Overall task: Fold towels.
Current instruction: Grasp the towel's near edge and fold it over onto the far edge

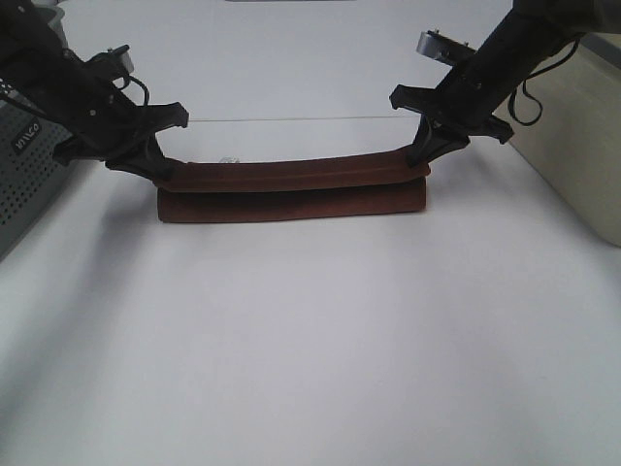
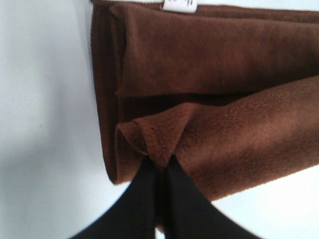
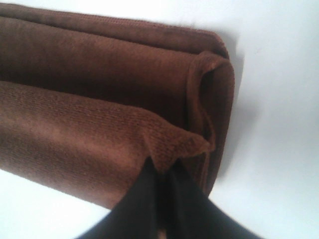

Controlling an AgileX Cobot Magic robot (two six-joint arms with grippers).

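Table: white, bare at the near side.
Towel: reddish-brown, lying across mid-table as a long narrow band several layers deep; lengthwise folding looks done.
Top layer: lifted slightly at both ends, sagging between.
Left gripper: jaws closed, pinching the top layer's left corner.
Right gripper: jaws closed, pinching its right corner.
Tag: white, at the far edge toward the left end.
Remaining, by judgement: settle the held layer, then fold end to end.
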